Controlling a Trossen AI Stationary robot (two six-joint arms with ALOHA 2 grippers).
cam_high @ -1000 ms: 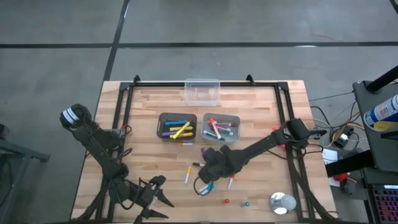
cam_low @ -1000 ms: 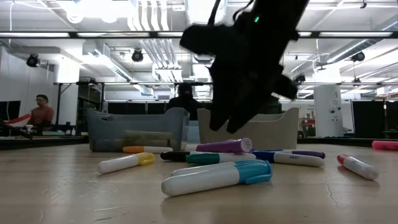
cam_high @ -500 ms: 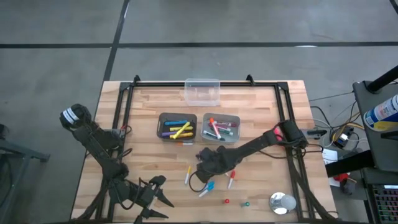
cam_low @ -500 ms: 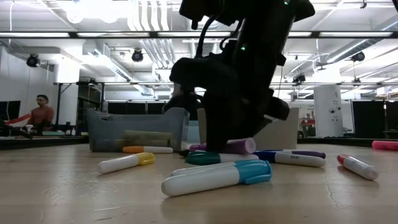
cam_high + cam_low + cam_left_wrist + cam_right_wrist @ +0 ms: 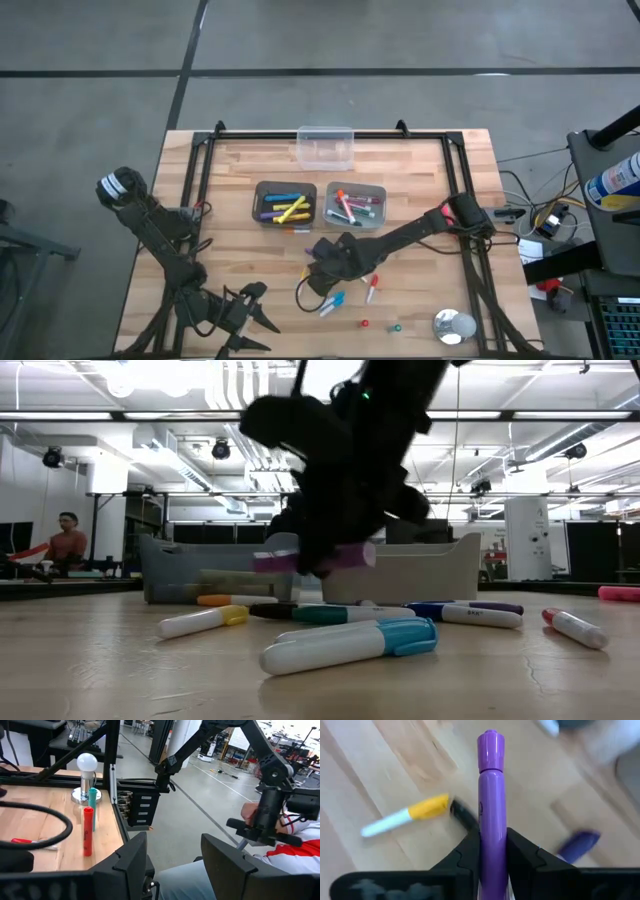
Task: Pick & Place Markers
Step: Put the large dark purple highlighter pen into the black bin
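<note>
A purple marker (image 5: 315, 557) hangs in the air in front of two grey bins, with my right gripper (image 5: 325, 262) shut on it near the table's middle. Both bins (image 5: 285, 203) (image 5: 355, 205) hold several markers. More markers lie flat on the wood: a yellow-capped one (image 5: 205, 620), a teal one (image 5: 330, 613), a light-blue one (image 5: 350, 643), a red-capped one (image 5: 575, 627). Two markers, one red and one teal, stand upright near the front edge. My left gripper (image 5: 172, 855) waits open at the table's near left corner (image 5: 250, 320). My right gripper pinches the purple marker's barrel (image 5: 492, 840) between its two fingers (image 5: 467, 852), about midway along it. The fingers come from above and lie across the marker. The marker is about level and lifted clear of the table.
A clear empty box (image 5: 325, 147) stands at the far edge behind the bins. A white bulb on a round silver base sits at the near right. A black frame rail (image 5: 205, 180) runs around the tabletop. Bare wood lies left of the bins.
My right gripper has gone down onto the purple marker, shut on it and risen again, shifting a little toward the table's left edge. The purple marker, which lay on the wood among the others, is now lifted clear and roughly level.
</note>
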